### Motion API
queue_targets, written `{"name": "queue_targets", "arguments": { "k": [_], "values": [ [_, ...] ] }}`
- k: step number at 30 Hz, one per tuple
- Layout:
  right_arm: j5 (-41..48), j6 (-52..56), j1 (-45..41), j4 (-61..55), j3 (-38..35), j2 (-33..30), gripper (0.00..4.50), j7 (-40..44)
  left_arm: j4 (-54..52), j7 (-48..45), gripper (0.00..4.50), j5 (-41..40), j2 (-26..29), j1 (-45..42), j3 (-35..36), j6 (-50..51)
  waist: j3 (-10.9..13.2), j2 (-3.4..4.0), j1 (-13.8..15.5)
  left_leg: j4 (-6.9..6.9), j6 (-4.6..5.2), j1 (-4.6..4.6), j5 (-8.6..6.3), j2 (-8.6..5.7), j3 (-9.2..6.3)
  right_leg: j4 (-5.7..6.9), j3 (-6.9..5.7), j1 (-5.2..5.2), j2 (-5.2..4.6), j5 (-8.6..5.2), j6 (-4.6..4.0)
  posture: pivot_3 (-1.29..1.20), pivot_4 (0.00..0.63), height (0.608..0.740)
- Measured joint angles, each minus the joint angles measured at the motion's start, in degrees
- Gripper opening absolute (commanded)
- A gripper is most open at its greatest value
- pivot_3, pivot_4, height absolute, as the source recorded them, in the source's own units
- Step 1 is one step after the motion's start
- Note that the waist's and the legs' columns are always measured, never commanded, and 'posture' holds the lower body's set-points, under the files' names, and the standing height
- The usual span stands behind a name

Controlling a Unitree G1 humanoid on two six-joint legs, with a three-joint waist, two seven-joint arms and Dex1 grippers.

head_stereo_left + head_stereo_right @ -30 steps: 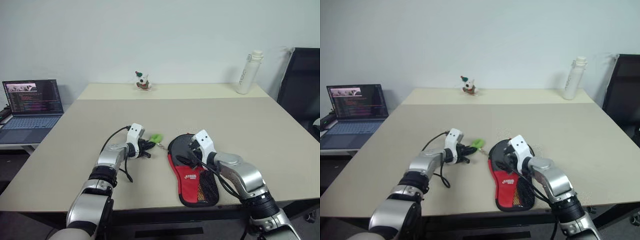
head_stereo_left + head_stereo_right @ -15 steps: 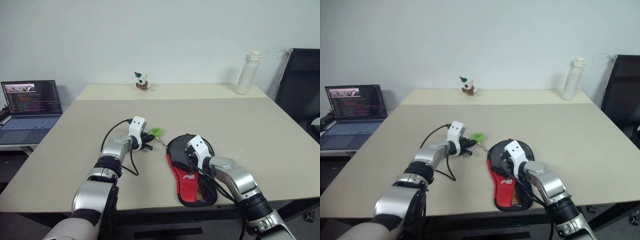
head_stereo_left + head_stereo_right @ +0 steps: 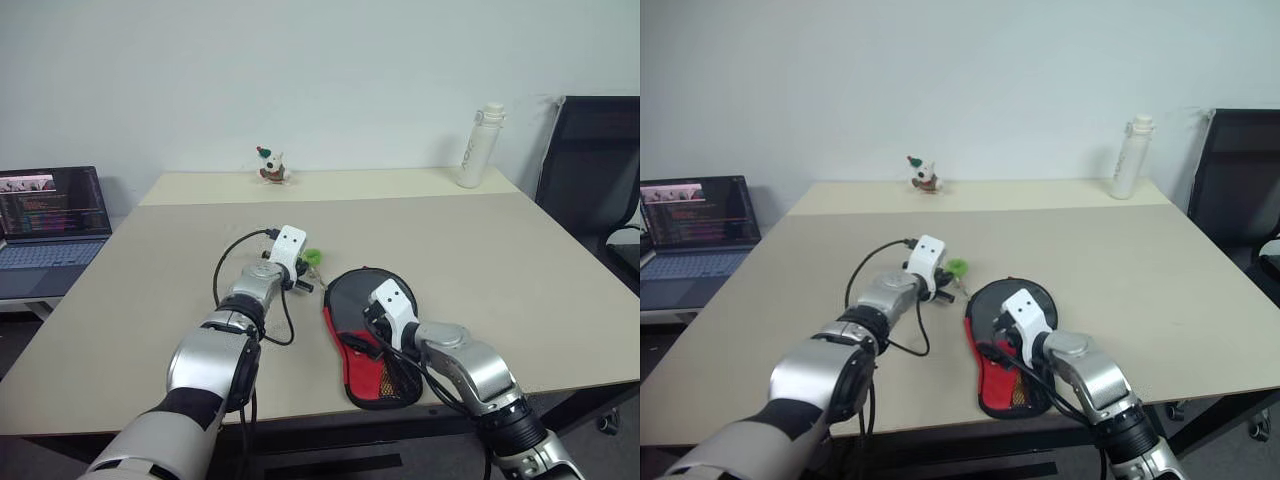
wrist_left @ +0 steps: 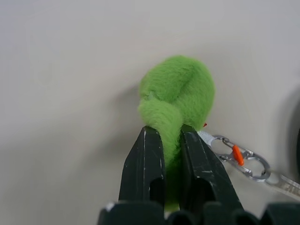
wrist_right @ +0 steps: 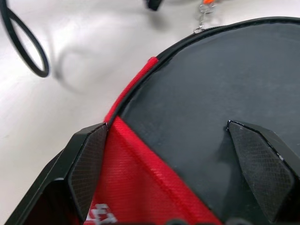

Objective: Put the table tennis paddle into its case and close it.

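The case [image 3: 365,345] lies flat near the table's front edge, black at its round end, red with a mesh pocket toward me. A cord and a metal clip [image 4: 243,157] lead from its rim to the green ball charm [image 4: 180,91], which rests on the table left of the case. My left gripper [image 4: 164,133] is shut on the charm's near side. My right gripper [image 5: 164,127] stands open low over the case's round end, one finger near the red edge and one over the black fabric. The table tennis paddle is hidden.
A laptop [image 3: 45,215] stands on a side table at the far left. A small figurine [image 3: 268,166] and a white bottle [image 3: 478,146] stand at the back of the beige table [image 3: 500,260]. A black chair [image 3: 590,170] is at the right.
The camera has turned, so the whole scene has slid left. My left gripper has moved a little away from me and rolled, still shut on the charm. The right gripper stays open over the case.
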Motion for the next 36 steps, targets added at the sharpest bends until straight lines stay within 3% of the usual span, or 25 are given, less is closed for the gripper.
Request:
{"name": "queue_targets", "arguments": {
  "k": [5, 19, 36],
  "values": [
    [-0.4, 1.9, 1.3, -2.5, 0.2, 0.5, 4.5, -1.3, 0.2, 0.9, 0.06, 3.8, -2.0, -2.9, -1.6, -2.2, 0.0, -0.02, 0.1, -0.02, -0.01, -0.05, 0.0, -0.01, 0.03, -0.09, 0.02, 0.0, 0.0, 0.0, 0.0, 0.0, 0.15, 0.74],
    [-0.3, 5.9, 11.2, -15.3, 1.4, 1.0, 4.5, -5.0, 1.6, 2.8, 0.06, 20.3, -13.4, -6.8, -14.6, -11.3, -0.2, -0.13, 1.8, -0.04, -0.04, -0.21, -0.03, -0.12, 0.01, -0.37, -0.01, 0.03, -0.11, -0.02, 0.02, 0.0, 0.15, 0.74],
    [-0.3, 6.7, 13.9, -17.7, 1.5, 3.1, 4.5, -7.9, 2.3, 6.5, 0.06, 31.0, -18.6, -8.6, -23.8, -19.4, -0.5, -0.12, 2.0, -0.06, -0.07, -0.27, -0.05, -0.12, 0.0, -0.49, -0.04, 0.03, -0.12, -0.03, 0.02, 0.0, 0.15, 0.74]
  ]
}}
